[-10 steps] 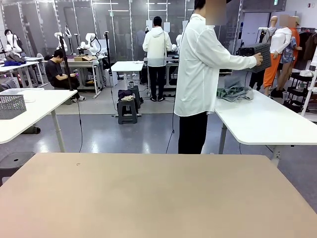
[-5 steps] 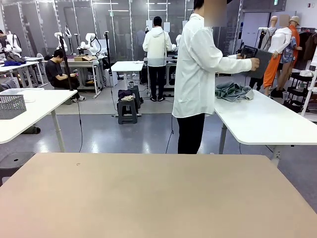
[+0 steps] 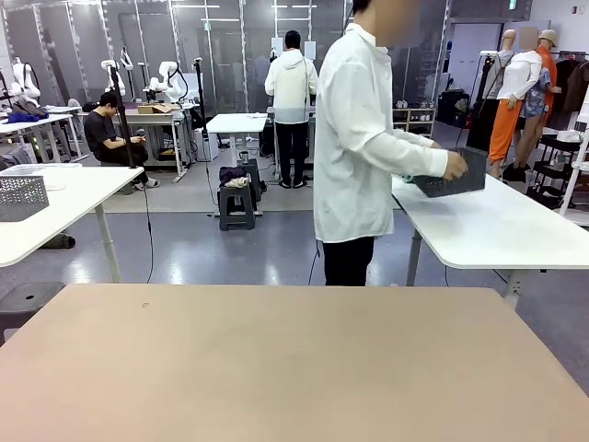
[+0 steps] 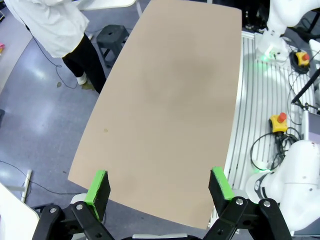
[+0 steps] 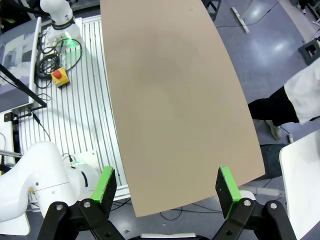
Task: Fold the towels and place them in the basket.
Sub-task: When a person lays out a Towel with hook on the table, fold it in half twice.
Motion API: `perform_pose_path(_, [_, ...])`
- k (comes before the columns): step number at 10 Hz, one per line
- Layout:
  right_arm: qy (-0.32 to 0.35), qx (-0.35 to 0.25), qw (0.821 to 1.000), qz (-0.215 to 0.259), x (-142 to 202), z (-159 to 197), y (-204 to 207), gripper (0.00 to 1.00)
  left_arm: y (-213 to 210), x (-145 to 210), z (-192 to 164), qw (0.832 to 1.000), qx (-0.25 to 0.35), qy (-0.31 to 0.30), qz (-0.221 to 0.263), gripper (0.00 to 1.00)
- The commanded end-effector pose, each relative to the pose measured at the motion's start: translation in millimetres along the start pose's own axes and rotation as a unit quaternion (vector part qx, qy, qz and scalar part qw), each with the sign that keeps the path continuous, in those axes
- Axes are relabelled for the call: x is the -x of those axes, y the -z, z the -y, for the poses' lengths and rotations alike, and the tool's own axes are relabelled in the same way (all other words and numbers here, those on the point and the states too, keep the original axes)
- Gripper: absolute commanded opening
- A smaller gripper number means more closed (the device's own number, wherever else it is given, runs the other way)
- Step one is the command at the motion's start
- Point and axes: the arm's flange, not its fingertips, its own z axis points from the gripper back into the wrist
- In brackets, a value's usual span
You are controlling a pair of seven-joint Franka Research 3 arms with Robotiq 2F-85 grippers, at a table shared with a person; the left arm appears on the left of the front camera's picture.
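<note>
Plainly, we held nothing: the left gripper hung high over our beige table with its jaws spread wide, the green pads far apart and tabletop showing between them. The right gripper hung the same way over that table, its jaws just as wide and gripping nothing. The basket was well away from us, at a white side table past the far right corner of our own. There the person in a white shirt stood side-on between the two tables, leaning toward the basket with one hand on its upper edge. We could not tell whether it rested on the side table or was held just above it; it looked slightly tilted. From the left wrist we saw the person's shirt and dark trousers off the table's far edge, with a black stool near the feet. On the slatted deck beside the table lay a yellow stop button with a red cap, among loose cables, near a white arm base. On another white table to our left sat a pale grey crate.
</note>
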Motion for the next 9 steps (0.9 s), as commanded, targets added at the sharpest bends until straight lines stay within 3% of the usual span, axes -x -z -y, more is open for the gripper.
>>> perform_pose_path(1, [0.001, 0.001, 1.000, 0.000, 0.0, 0.0, -0.2, 1.00, -0.2, -0.5, 0.3, 1.000, 0.000, 0.001, 0.000, 1.00])
perform_pose_path(6, [0.000, 0.000, 1.000, 0.000, 0.0, 0.2, 0.1, 1.00, -0.2, -0.5, 0.3, 1.000, 0.000, 0.001, 0.000, 1.00])
perform_pose_path(9, [-0.007, -0.008, 0.999, 0.031, 1.4, 0.6, -8.0, 1.00, -1.2, -0.8, -1.9, 1.000, 0.005, -0.003, 0.009, 1.00])
